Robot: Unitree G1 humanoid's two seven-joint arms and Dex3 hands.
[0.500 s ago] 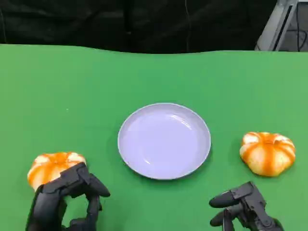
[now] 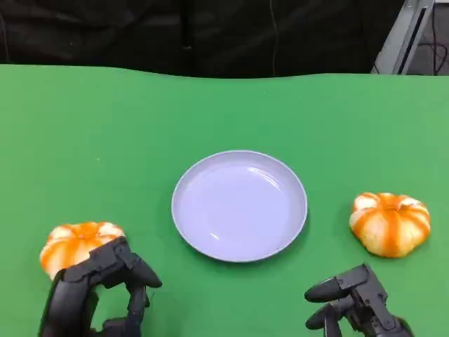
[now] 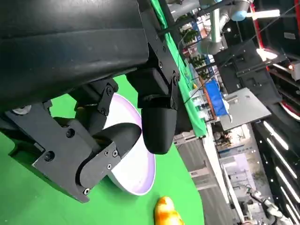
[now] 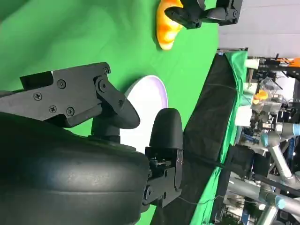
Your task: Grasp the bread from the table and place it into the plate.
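Two orange-and-white striped bread rolls lie on the green table, one at the near left [image 2: 74, 242] and one at the right [image 2: 390, 223]. A pale lilac plate [image 2: 239, 206] sits between them with nothing in it. My left hand [image 2: 98, 291] hovers just in front of the left bread, partly covering its near edge, fingers curved and nearly closed, holding nothing. My right hand [image 2: 354, 305] hangs near the front edge, well short of the right bread, fingers spread and empty. The left wrist view shows the plate [image 3: 140, 173] and the right bread [image 3: 166, 213]. The right wrist view shows the plate [image 4: 152, 101] and the left bread [image 4: 167, 26].
The green cloth [image 2: 140, 126] covers the whole table up to a black backdrop [image 2: 210, 35]. A grey metal stand [image 2: 407, 35] rises at the far right corner.
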